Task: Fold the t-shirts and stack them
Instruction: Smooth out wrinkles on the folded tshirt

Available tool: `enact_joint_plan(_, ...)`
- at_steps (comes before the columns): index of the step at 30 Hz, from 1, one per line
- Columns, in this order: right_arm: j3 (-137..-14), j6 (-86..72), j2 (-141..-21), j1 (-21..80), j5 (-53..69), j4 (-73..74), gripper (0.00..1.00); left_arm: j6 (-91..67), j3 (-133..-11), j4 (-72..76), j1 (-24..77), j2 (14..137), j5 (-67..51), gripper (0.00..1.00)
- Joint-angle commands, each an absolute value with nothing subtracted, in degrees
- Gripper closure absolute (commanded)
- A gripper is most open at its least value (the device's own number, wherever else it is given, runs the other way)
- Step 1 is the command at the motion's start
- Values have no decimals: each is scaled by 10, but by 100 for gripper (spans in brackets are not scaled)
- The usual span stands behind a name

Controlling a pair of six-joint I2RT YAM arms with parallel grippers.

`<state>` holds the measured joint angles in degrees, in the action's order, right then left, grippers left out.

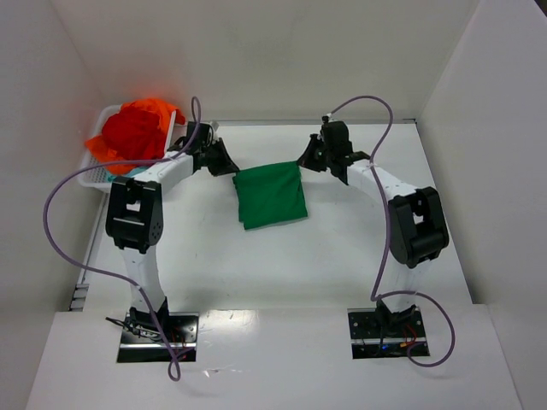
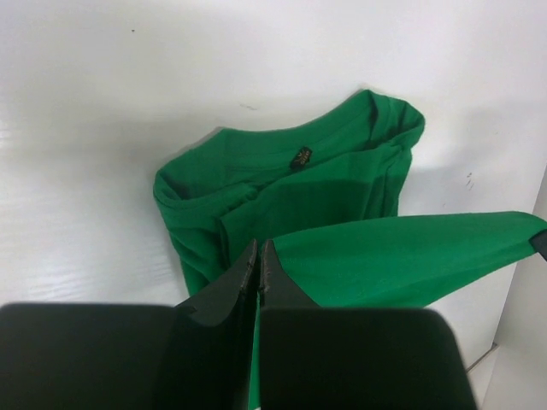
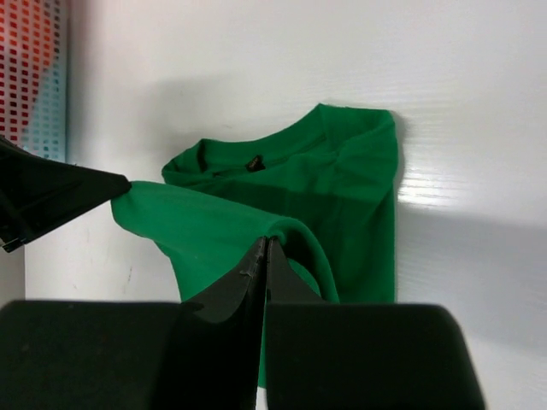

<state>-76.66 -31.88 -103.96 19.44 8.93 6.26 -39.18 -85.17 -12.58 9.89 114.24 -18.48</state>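
- The white table (image 1: 282, 265) is smooth and matte, walled by white panels.
- Our left arm (image 1: 135, 213) rises from its base at lower left and bends at the elbow. Its forearm reaches up and right towards the middle of the top view.
- Our right arm (image 1: 416, 224) mirrors it from lower right, with its forearm angled up and left.
- The green t-shirt (image 1: 270, 195) lies at the centre of the table, a soft, folded, roughly square shape. Its upper edge is lifted and stretched left to right between the two grippers. The ribbed collar end rests flat behind the lifted edge.
- A white slotted plastic basket (image 1: 90, 173) sits at upper left, just beside the left arm.
- Bunched red cloth (image 1: 130, 135) fills the basket, with orange cloth (image 1: 161, 106) on top.
- The left gripper (image 2: 258, 253) has its black fingers pressed together, pinching the shirt's upper left corner.
- The right gripper (image 3: 266, 248) is likewise pressed together on the upper right corner.
- A small dark label (image 2: 299, 157) sits inside the collar.
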Motion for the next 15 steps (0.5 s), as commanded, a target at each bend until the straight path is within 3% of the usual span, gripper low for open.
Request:
enact_joint_plan(1,-753,-316,-1032,185,67,53,100,-375,-877,-130,95,1169,-190,100)
enact_joint_plan(15,-839,-305,-1152,180,67,42,99,-375,-934,-126,71,1237,-188,100)
